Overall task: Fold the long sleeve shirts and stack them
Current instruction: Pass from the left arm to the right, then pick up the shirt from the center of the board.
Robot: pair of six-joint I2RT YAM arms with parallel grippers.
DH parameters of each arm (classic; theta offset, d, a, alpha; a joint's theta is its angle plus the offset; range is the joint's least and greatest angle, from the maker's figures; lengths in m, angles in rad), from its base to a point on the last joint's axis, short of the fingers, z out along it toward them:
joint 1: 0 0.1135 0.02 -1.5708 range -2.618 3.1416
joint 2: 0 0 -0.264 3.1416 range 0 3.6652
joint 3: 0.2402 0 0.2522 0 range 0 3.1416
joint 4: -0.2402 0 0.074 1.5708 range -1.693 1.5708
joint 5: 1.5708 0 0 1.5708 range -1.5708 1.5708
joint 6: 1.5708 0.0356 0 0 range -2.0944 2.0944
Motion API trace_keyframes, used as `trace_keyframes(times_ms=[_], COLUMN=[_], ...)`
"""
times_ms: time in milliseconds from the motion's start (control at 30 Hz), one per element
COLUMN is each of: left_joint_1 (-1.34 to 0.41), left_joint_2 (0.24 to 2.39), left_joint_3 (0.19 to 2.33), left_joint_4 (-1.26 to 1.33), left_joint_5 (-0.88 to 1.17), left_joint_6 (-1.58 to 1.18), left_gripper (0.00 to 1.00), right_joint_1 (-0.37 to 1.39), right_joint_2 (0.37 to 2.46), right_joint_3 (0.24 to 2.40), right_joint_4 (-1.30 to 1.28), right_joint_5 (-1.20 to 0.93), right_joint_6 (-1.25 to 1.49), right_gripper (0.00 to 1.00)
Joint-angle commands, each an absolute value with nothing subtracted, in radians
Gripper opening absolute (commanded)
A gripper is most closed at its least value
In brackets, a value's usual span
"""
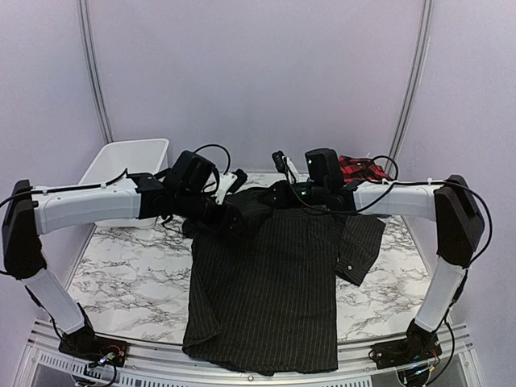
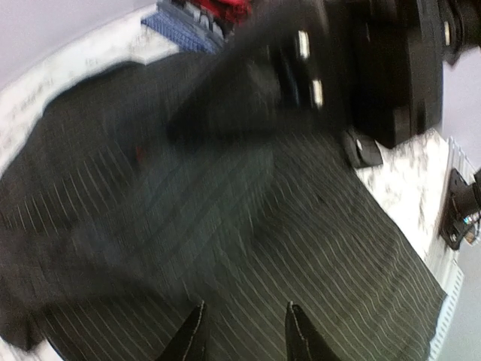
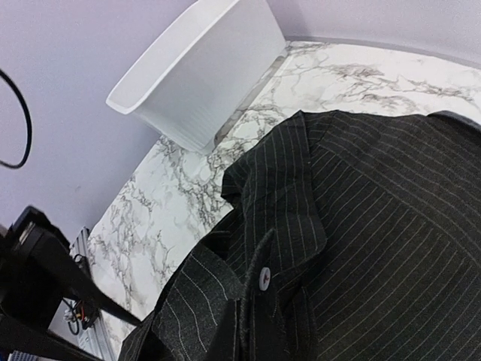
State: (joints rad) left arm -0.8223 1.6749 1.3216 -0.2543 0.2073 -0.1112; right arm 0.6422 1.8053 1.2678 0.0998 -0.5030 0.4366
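One black pinstriped shirt [image 1: 266, 282] lies on the tabletop [image 1: 129, 274], partly lifted — left end effector [image 2: 244, 335] spread above it, right end effector [image 1: 282, 164] I cannot tell — so I judge the first fold pending, a grasp next.

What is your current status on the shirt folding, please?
Left gripper open, over pinstriped shirt. Right gripper at its far edge, grip unclear. Shirt partly lifted, not yet folded. White bin apart, far left.

high rear view over table [image 1: 129, 274]; wrist views close above shared pinstriped shirt [image 1: 266, 290]
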Motion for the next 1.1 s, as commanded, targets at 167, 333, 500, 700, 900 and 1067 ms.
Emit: trace_keyframes(times_ms=[167, 333, 500, 700, 900, 1067], left_joint_1=[-0.929, -1.059, -1.242, -1.425, -1.508, -1.546], left_joint_2=[1.418, 1.406, 1.456, 1.595, 1.69, 1.747], left_joint_3=[1.03, 0.999, 1.024, 1.126, 1.201, 1.245], left_joint_4=[-0.301, -0.491, -0.638, -0.785, -0.852, -0.898], left_joint_5=[0.159, 0.019, -0.141, -0.262, -0.307, -0.335], left_joint_6=[-0.468, -0.615, -0.81, -0.978, -1.052, -1.068], left_gripper=[0.41, 0.46, 0.5, 0.54, 0.51, 0.49], right_joint_1=[0.65, 0.65, 0.65, 0.65, 0.653, 0.66], right_joint_2=[1.796, 1.807, 1.807, 1.797, 1.785, 1.765], right_joint_3=[1.393, 1.426, 1.43, 1.427, 1.415, 1.39], right_joint_4=[0.088, 0.072, 0.065, 0.059, 0.061, 0.079], right_joint_5=[-0.335, -0.311, -0.306, -0.301, -0.296, -0.284], right_joint_6=[0.334, 0.301, 0.296, 0.281, 0.282, 0.292], right_gripper=[0.0, 0.0, 0.0, 0.0, 0.0, 0.0])
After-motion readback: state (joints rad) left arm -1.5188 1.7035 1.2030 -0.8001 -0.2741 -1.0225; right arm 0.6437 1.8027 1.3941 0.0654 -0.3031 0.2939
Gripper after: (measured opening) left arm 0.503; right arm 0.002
